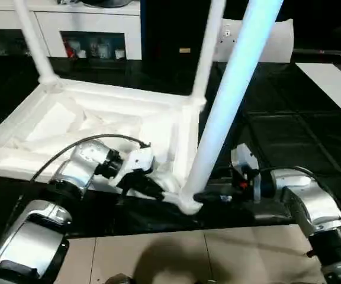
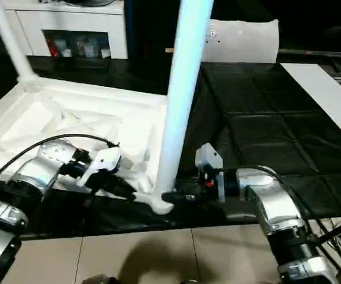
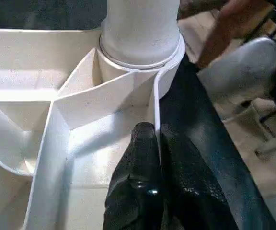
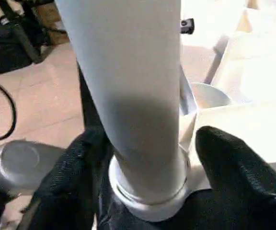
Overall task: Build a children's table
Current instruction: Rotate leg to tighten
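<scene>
I'm pinching the upturned tabletop's rim (image 3: 153,103) with my left gripper (image 3: 150,143) clamped, while my right gripper (image 4: 143,158) straddles the near-corner leg (image 1: 229,94), fingers spread; I should close them on the leg first.

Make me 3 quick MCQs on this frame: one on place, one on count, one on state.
1. The right gripper is at:
A. the base of the near leg
B. the top end of a far leg
C. the tiled floor

2. Legs standing up from the table top in the left eye view:
A. one
B. three
C. four

3. The left gripper is:
A. wide open in mid-air
B. shut on the table top's rim
C. holding a loose leg

Answers:
1 A: the right wrist view shows it at that leg's foot, by the corner socket.
2 B: the near leg plus two far legs.
3 B: in the left wrist view its fingers pinch the thin white wall.
</scene>
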Robot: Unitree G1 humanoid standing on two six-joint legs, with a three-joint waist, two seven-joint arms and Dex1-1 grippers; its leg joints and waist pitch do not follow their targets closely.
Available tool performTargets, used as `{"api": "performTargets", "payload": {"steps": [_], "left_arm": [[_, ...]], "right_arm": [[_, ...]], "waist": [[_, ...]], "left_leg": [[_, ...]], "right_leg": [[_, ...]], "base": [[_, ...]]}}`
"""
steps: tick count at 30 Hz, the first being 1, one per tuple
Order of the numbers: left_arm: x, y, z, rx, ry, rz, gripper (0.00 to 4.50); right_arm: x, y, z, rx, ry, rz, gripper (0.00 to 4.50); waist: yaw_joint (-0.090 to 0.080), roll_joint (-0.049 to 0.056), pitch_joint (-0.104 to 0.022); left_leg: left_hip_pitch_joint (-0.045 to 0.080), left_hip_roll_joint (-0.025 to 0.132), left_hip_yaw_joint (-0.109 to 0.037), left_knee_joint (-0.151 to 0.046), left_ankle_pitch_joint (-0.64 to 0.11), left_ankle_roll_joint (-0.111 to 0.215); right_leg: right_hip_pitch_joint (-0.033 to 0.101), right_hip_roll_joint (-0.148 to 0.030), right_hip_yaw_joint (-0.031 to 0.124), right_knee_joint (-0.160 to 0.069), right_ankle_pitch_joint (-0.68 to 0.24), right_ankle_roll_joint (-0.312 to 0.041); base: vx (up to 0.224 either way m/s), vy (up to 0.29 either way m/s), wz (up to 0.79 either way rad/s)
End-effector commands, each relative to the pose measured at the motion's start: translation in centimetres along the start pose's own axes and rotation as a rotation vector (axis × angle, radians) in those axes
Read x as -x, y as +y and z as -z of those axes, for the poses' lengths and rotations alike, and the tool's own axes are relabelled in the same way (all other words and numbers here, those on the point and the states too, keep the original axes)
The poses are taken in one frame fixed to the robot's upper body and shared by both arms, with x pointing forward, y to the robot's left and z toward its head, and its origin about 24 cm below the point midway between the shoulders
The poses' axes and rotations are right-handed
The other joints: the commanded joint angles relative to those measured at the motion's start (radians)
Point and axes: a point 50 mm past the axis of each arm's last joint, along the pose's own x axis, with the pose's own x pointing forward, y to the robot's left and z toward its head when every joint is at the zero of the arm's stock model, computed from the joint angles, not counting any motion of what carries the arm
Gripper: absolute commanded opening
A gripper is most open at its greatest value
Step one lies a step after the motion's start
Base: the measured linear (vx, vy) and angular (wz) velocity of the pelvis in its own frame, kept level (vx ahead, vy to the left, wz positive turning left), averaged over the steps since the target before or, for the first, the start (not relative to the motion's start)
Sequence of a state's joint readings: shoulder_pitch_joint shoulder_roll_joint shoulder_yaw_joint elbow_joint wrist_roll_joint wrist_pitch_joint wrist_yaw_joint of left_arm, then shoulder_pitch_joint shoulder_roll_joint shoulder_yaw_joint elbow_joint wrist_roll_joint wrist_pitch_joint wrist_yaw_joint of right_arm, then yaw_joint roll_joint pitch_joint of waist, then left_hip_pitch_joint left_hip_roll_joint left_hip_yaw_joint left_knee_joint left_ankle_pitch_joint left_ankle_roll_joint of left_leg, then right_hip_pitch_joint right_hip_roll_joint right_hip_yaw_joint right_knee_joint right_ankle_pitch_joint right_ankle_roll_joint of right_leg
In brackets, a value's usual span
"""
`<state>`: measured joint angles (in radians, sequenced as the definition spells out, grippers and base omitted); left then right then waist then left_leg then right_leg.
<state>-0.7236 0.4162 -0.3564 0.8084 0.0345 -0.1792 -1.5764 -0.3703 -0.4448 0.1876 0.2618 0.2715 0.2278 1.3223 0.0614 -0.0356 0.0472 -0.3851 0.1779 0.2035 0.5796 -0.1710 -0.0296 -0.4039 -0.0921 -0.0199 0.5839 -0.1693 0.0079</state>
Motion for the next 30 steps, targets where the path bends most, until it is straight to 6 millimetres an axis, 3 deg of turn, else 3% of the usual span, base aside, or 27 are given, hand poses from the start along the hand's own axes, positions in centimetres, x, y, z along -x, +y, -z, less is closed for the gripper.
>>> {"api": "performTargets", "payload": {"steps": [1,11,20,22,23,24,26,28,29,30], "left_arm": [[-1.1,-0.6,0.2,-0.018,0.055,0.096,0.00],[-1.2,-0.7,0.0,-0.039,0.065,0.120,0.00],[-1.4,-0.5,-0.2,-0.019,0.029,0.094,0.00],[-2.3,0.6,-1.0,0.017,-0.036,-0.021,0.00],[-2.6,1.0,-1.3,0.030,-0.055,-0.063,0.00],[-3.1,1.6,-1.8,0.044,-0.087,-0.126,0.00],[-3.8,2.4,-2.5,0.067,-0.132,-0.199,0.00],[-4.2,2.7,-2.9,0.087,-0.153,-0.225,0.00],[-4.8,3.2,-3.5,0.108,-0.173,-0.263,0.00],[-5.2,3.5,-3.9,0.123,-0.184,-0.288,0.00]], "right_arm": [[0.0,-0.2,-0.4,0.022,0.011,-0.020,2.85],[-0.7,0.0,-0.5,0.024,0.009,-0.079,2.02],[-1.0,0.6,-0.2,-0.002,-0.003,-0.085,1.91],[-1.7,0.7,0.5,-0.041,-0.015,-0.001,1.91],[-2.0,0.6,0.7,-0.055,-0.018,0.044,1.91],[-2.5,0.2,0.9,-0.070,-0.032,0.135,1.91],[-3.2,-0.4,1.1,-0.095,-0.057,0.257,1.91],[-3.7,-0.7,1.1,-0.110,-0.075,0.305,1.89],[-4.4,-1.0,1.1,-0.149,-0.104,0.373,1.88],[-4.8,-1.2,1.1,-0.178,-0.122,0.418,1.88]], "waist": [[-0.001,-0.004,-0.060],[0.002,-0.005,-0.063],[-0.001,-0.002,-0.058],[-0.001,-0.001,-0.056],[0.002,0.000,-0.052],[-0.001,-0.002,-0.053],[-0.018,-0.009,-0.046],[-0.027,-0.008,-0.044],[-0.041,-0.008,-0.042],[-0.044,-0.008,-0.042]], "left_leg": [[0.029,0.059,-0.014,-0.069,-0.254,0.029],[0.029,0.056,-0.013,-0.066,-0.235,0.029],[0.031,0.057,-0.016,-0.070,-0.283,0.006],[0.030,0.056,-0.015,-0.071,-0.280,0.006],[0.037,0.057,-0.014,-0.071,-0.299,0.003],[0.035,0.056,-0.015,-0.072,-0.311,-0.002],[0.033,0.049,-0.031,-0.074,-0.409,-0.044],[0.031,0.047,-0.034,-0.076,-0.433,-0.053],[0.038,0.047,-0.038,-0.074,-0.479,-0.057],[0.034,0.046,-0.042,-0.076,-0.484,-0.059]], "right_leg": [[0.030,-0.047,0.021,-0.051,-0.227,-0.248],[0.033,-0.045,0.020,-0.046,-0.184,-0.257],[0.030,-0.045,0.022,-0.052,-0.243,-0.243],[0.029,-0.043,0.023,-0.052,-0.235,-0.243],[0.021,-0.043,0.024,-0.059,-0.253,-0.240],[0.024,-0.045,0.024,-0.058,-0.270,-0.237],[0.015,-0.053,0.023,-0.075,-0.480,-0.170],[0.011,-0.051,0.022,-0.080,-0.533,-0.147],[0.001,-0.052,0.022,-0.089,-0.588,-0.129],[0.004,-0.052,0.019,-0.090,-0.593,-0.126]], "base": [[0.000,0.000,0.00],[0.000,0.000,0.00],[0.000,0.000,0.00],[0.000,0.000,0.00],[0.000,0.000,0.00],[0.000,0.000,0.00],[0.000,0.000,0.00],[0.000,0.000,0.00],[0.000,0.000,0.00],[0.000,0.000,0.00]]}}
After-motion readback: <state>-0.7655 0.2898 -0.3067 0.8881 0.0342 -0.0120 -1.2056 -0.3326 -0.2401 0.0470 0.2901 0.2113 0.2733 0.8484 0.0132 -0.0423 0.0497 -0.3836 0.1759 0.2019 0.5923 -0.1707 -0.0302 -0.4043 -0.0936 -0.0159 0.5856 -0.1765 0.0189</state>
